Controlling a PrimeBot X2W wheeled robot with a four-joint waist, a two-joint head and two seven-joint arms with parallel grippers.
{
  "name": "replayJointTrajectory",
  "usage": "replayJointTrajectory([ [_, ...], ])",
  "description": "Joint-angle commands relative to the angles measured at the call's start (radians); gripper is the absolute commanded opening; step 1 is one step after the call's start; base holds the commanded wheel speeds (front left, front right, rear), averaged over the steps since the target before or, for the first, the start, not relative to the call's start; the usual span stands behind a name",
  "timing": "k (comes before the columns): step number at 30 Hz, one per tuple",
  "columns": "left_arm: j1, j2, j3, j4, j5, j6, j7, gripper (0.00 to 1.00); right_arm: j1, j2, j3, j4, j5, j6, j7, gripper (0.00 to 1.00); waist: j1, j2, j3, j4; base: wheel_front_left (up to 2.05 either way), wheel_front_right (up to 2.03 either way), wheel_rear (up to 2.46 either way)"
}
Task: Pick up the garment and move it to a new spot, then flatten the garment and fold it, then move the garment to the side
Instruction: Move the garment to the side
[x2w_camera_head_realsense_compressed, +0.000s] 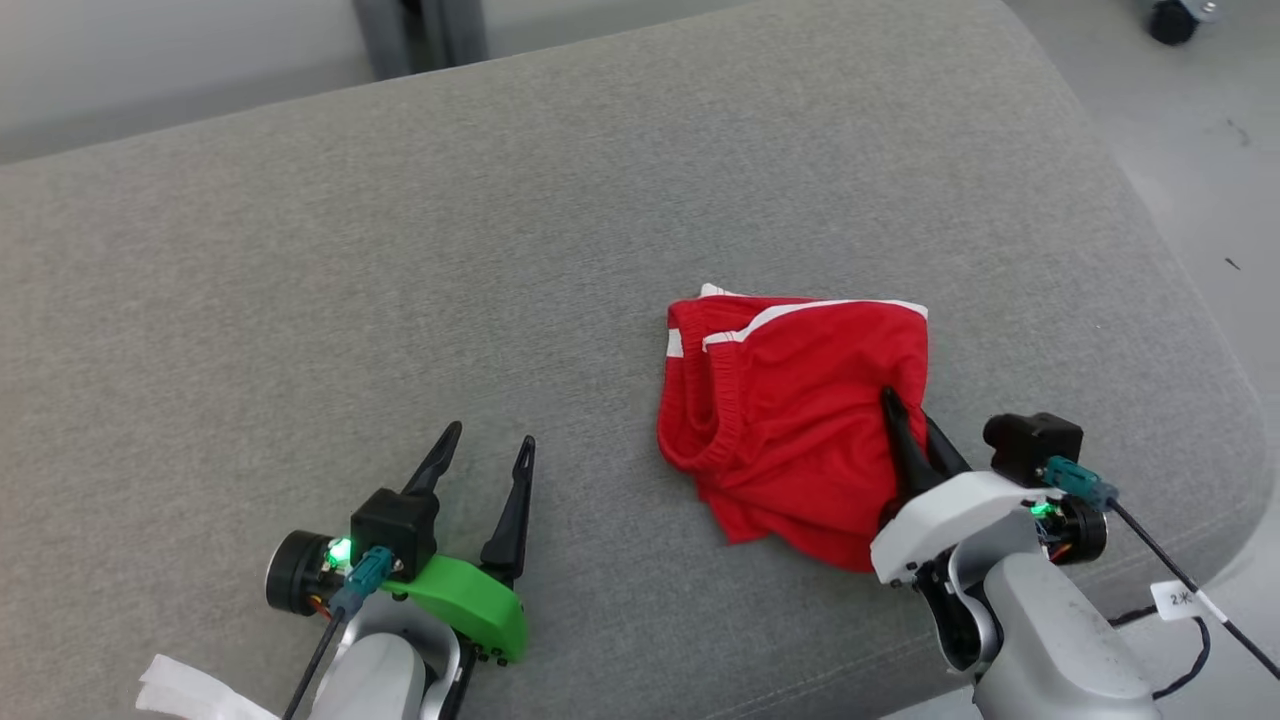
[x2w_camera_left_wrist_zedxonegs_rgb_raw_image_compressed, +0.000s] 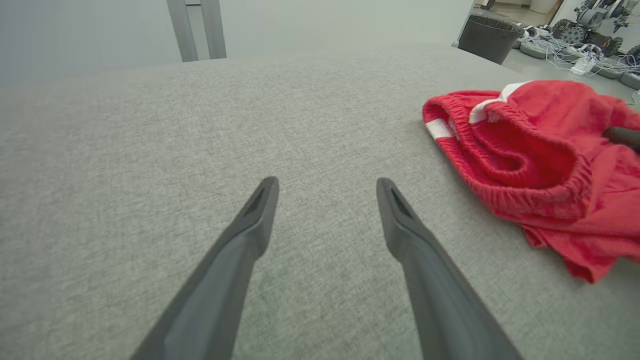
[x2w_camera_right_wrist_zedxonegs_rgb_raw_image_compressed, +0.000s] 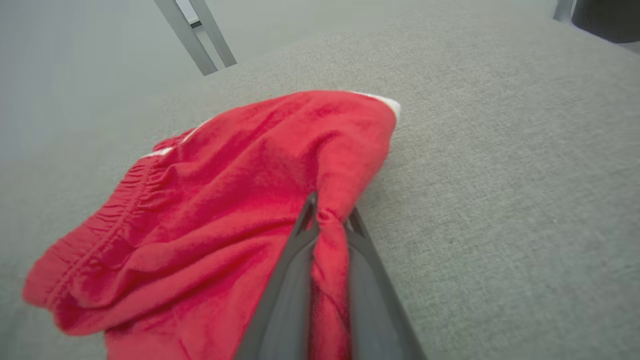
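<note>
The garment (x2w_camera_head_realsense_compressed: 790, 400) is a pair of red shorts with white trim and an elastic waistband, lying folded on the grey cushion, right of centre. My right gripper (x2w_camera_head_realsense_compressed: 905, 412) is shut on a fold at the garment's right side; in the right wrist view a pinch of red cloth (x2w_camera_right_wrist_zedxonegs_rgb_raw_image_compressed: 327, 220) bunches between the two dark fingers (x2w_camera_right_wrist_zedxonegs_rgb_raw_image_compressed: 290, 280). My left gripper (x2w_camera_head_realsense_compressed: 492, 440) stands open over bare cushion at the lower left, well apart from the cloth. In the left wrist view the garment (x2w_camera_left_wrist_zedxonegs_rgb_raw_image_compressed: 540, 170) lies to the right of the open gripper (x2w_camera_left_wrist_zedxonegs_rgb_raw_image_compressed: 325, 192).
The grey upholstered cushion (x2w_camera_head_realsense_compressed: 400, 260) spans the scene, its rounded edge (x2w_camera_head_realsense_compressed: 1190, 300) dropping to the floor on the right. A metal frame leg (x2w_camera_head_realsense_compressed: 420, 35) stands behind it. A dark bin (x2w_camera_left_wrist_zedxonegs_rgb_raw_image_compressed: 490, 32) and cables (x2w_camera_left_wrist_zedxonegs_rgb_raw_image_compressed: 575, 55) sit on the floor beyond.
</note>
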Motion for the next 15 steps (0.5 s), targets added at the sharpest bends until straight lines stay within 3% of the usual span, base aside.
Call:
replayJointTrajectory([
  [1,-0.018,0.006,0.001,0.004,0.005,-0.003,0.000,1.00,-0.036,0.001,0.003,0.002,-0.039,-0.001,-0.001,0.00,0.0000,-0.0001,0.036,-0.069,0.00,0.00,0.00],
  [5,-0.020,0.012,-0.003,0.017,0.022,-0.007,0.000,1.00,-0.102,-0.013,-0.029,0.063,-0.146,-0.002,-0.001,0.00,0.0000,-0.0001,0.062,-0.054,0.00,0.00,0.00],
  [15,-0.029,0.024,0.004,0.017,0.030,-0.008,0.001,1.00,-0.306,-0.229,-0.156,0.296,-0.380,-0.002,0.010,0.00,0.0000,-0.0001,0.117,0.063,0.00,0.00,0.00],
])
